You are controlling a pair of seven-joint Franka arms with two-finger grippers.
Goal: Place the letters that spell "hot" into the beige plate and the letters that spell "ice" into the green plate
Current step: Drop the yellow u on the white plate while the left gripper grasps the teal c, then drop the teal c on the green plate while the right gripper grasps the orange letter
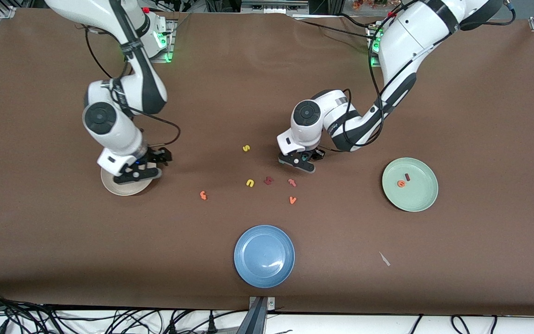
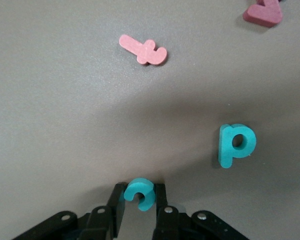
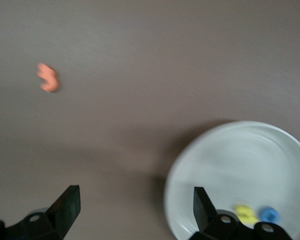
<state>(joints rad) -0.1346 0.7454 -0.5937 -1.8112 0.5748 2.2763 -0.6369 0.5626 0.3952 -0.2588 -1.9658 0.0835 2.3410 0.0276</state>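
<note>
Near the table's middle, I see my left gripper (image 2: pixel 139 200) pinching the teal c (image 2: pixel 140 192), just beside the teal d (image 2: pixel 235 144); the orange e (image 1: pixel 401 183) and red i (image 1: pixel 407 176) lie in the green plate (image 1: pixel 422 199). Over the beige plate (image 3: pixel 230 165), holding the yellow h (image 3: pixel 246 214) and blue o (image 3: pixel 269 214), my right gripper (image 3: pixel 135 205) hangs spread wide; the orange t (image 1: pixel 203 195) lies on the cloth.

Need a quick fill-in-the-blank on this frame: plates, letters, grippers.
1. The left gripper is closed on the teal ____.
2. The green plate holds an orange e and a dark red ____.
3. The right gripper is open over the ____ plate's edge.
4. The blue plate holds ____ letters.

Missing: c; i; beige; no
</note>
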